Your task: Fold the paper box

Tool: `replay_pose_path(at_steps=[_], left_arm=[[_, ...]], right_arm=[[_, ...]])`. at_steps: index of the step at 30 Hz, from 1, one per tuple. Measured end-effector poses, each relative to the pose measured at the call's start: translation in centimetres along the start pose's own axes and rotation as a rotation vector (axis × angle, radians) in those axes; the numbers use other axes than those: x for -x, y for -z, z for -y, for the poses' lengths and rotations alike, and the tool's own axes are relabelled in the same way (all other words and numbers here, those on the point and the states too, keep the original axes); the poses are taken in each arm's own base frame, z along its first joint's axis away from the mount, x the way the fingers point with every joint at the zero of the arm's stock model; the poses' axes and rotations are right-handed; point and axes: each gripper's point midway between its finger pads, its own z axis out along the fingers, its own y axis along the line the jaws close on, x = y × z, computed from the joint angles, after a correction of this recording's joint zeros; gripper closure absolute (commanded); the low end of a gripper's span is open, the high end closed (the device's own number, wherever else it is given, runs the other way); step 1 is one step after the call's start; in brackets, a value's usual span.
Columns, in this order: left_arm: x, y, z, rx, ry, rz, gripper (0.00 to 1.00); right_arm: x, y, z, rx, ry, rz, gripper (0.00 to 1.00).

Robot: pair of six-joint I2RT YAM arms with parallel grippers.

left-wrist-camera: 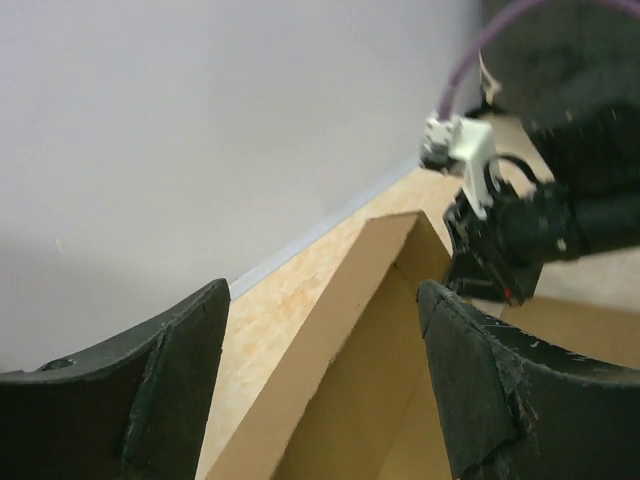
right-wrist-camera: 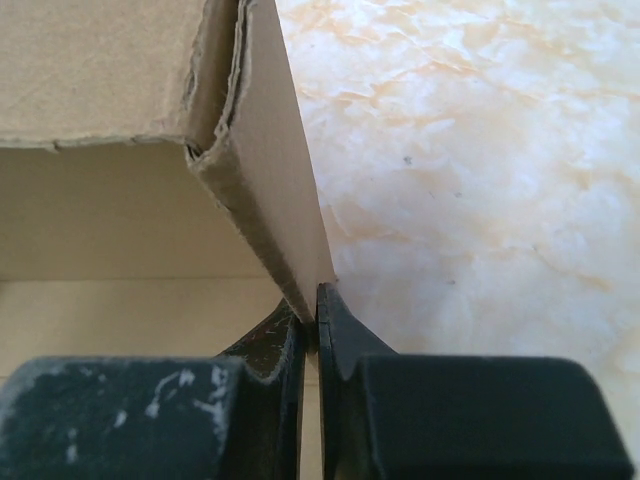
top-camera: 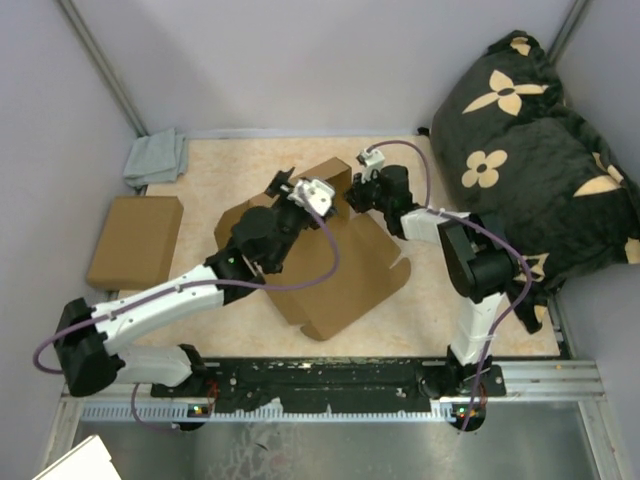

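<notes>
Pinching paper box [right-wrist-camera: 262, 180] wall, right end effector [right-wrist-camera: 314, 312]

Brown paper box [top-camera: 350, 275], partly folded

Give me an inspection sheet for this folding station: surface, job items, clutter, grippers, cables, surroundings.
Surface: beige marbled tabletop.
Job's things: paper box partly folded, one wall raised.
Clutter: flat cardboard piece, grey cloth, flowered black cushion.
Grippers: left gripper open, fingers empty, high above the box; right gripper shut on a box wall.
Cables: purple cable loops over the box.
Surroundings: grey walls.
</notes>
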Motion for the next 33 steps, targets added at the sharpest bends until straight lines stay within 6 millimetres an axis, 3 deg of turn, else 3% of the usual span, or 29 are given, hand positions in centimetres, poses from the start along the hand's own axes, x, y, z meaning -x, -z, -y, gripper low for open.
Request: replay_pose_path(at_steps=[2,5,12,16,18,20,23,26,29,33], left_arm=[[1.2,1.1,-1.4,0.041,0.110,0.048,0.18],[0.8,1.7,-2.3,0.099,0.197,0.050,0.18],[-5.4,2.5,-4.2,0.294,0.348,-0.074,0.22],[-10.5,4.9,-8.9,0.455,0.530,-0.060,0.33],[-12.3,6.1,-11.8,0.539,0.622,-0.033,0.32],[-12.8,6.4,-13.9,0.593,0.694,0.007,0.28],[-12.5,5.7,-14.0,0.573,0.733,0.047,0.25],[-13.5,5.0,-14.3,0.569,0.739,0.047,0.28],[-17.4,4.8,-16.0,0.614,0.748,0.004,0.29],[-23.0,5.8,-15.8,0.641,0.783,-0.081,0.29]], right_arm=[[-0.1,0.6,0.4,-0.057,0.008,0.004,1.00],[-0.2,1.8,1.3,-0.141,0.010,0.011,1.00],[-1.0,6.7,3.4,-0.353,-0.006,0.011,1.00],[-1.8,9.7,3.9,-0.440,-0.027,0.018,1.00],[-2.5,11.0,4.2,-0.481,-0.044,0.014,1.00],[-2.8,11.9,4.4,-0.512,-0.059,0.019,1.00],[-3.1,13.0,4.8,-0.561,-0.078,0.014,1.00],[-3.2,13.6,5.0,-0.588,-0.093,0.008,1.00],[-3.5,14.1,4.8,-0.592,-0.101,0.002,1.00],[-3.7,14.6,4.8,-0.591,-0.105,-0.013,1.00]])
